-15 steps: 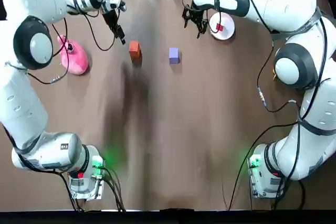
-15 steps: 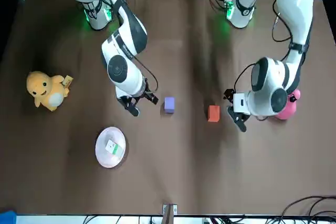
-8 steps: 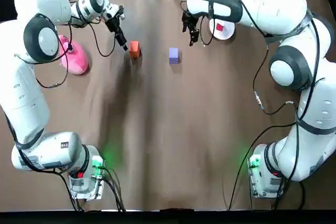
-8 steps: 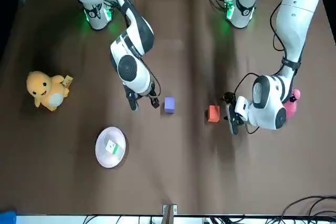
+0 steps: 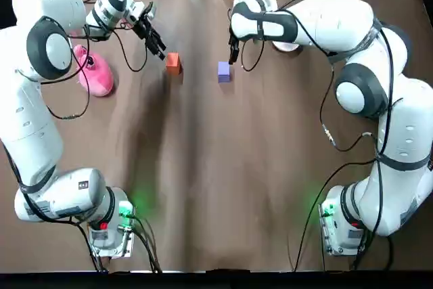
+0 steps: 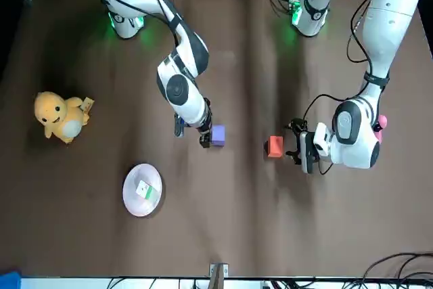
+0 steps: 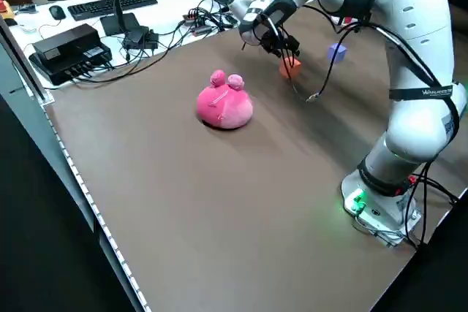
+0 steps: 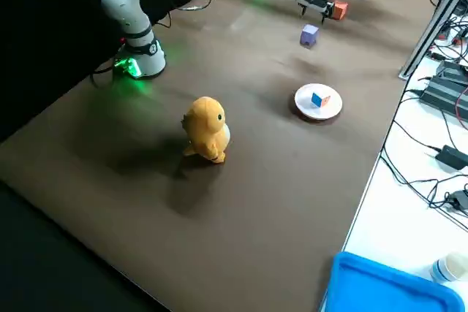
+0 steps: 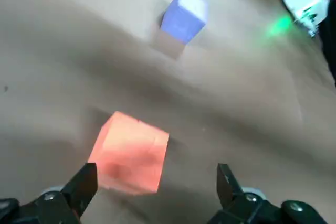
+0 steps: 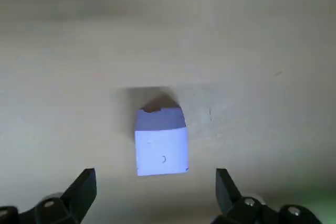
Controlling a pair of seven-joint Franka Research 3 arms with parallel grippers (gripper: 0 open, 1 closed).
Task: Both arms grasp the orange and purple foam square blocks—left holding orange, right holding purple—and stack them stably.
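Observation:
The orange foam block (image 5: 173,63) and the purple foam block (image 5: 223,70) lie apart on the brown table, near its far side. My left gripper (image 5: 157,44) is open just left of the orange block, not touching it. In the left wrist view the orange block (image 9: 131,150) sits between and just beyond the open fingers (image 9: 79,187), with the purple block (image 9: 184,15) farther off. My right gripper (image 5: 232,53) is open close beside the purple block. In the right wrist view the purple block (image 10: 161,142) lies centred just ahead of the spread fingertips (image 10: 223,187).
A pink plush toy (image 5: 95,72) lies left of the orange block, near my left arm. A white plate (image 6: 142,189) with a small block on it sits beyond the purple block. A yellow plush toy (image 6: 61,116) stands far out on my right side.
Both grippers have closed in on their blocks: the left came down beside the orange one, and the right swung to the purple one. The blocks have not moved.

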